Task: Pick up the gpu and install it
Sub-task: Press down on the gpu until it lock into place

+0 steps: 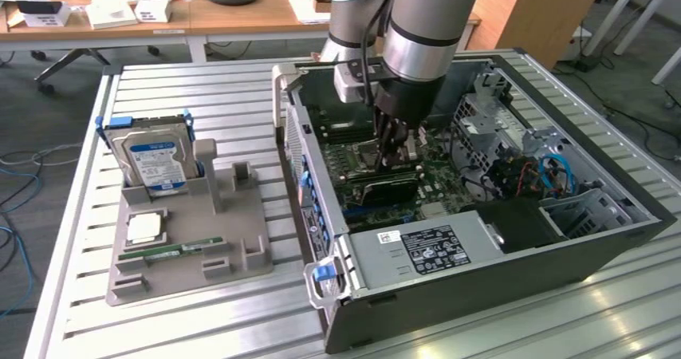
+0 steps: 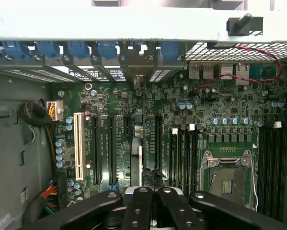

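One thin black card, the gpu [image 1: 385, 190], is sitting edge-down on the green motherboard [image 1: 356, 155] inside the open computer case [image 1: 511, 255], lying across the board with its long top edge showing. Over on the exterior view's left, a grey parts tray [image 1: 186, 247] is resting on the slatted metal table [image 1: 159, 88], carrying a blue-labelled hard drive [image 1: 155, 163], a processor [image 1: 146, 228] and a green memory stick [image 1: 171, 252]. Wooden desks [image 1: 245, 12] are standing behind. Holding still, the gripper [image 1: 396, 161] is reaching down into the case, fingers [image 2: 148, 206] pressed together right over the card's top edge; whether they are pinching it, I cannot tell.
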Controlling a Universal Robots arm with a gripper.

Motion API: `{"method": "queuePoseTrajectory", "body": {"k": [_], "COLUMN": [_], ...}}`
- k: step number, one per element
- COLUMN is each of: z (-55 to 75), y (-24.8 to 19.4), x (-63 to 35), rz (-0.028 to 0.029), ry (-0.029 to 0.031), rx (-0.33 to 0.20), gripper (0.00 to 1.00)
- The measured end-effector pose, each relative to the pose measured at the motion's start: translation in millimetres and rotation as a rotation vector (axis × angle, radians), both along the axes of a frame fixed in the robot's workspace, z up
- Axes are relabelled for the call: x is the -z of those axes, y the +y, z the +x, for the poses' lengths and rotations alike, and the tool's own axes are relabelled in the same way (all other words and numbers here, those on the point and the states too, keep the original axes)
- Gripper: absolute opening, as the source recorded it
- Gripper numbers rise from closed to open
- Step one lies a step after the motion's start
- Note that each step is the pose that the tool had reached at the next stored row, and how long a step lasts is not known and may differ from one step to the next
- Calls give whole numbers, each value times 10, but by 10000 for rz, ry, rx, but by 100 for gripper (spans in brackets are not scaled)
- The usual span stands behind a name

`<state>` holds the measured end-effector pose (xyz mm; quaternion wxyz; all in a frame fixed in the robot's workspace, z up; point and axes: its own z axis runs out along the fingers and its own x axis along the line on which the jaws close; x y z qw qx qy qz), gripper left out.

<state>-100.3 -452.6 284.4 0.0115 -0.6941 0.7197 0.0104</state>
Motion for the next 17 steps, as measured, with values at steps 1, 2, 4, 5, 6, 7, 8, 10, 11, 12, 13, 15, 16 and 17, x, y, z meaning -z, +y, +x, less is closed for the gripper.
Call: {"method": "queuePoseTrajectory", "body": {"k": [1, 2, 4, 5, 6, 7, 8, 10, 11, 12, 13, 15, 16, 17], "z": [0, 0, -2, -4, -6, -7, -9, -11, -12, -12, -13, -13, -12, -13], "y": [1, 1, 1, 3, 6, 8, 12, 12, 9, 5, 2, -5, -9, -13], "x": [1, 1, 1, 1, 1, 1, 1, 1, 1, 1, 1, 1, 1, 1], "rz": [2, 1, 2, 2, 2, 2, 2, 2, 2, 2, 1, 1, 1, 1], "ry": [-1, -1, -1, -1, -1, -1, -1, -2, -1, -1, 0, -1, 0, 0], "rx": [1, 1, 2, 3, 2, 3, 1, 0, 0, 1, 2, 2, 1, 1], "gripper": [11, 11, 11, 11, 11, 11, 11, 11, 11, 11, 11, 11, 11, 11]}}
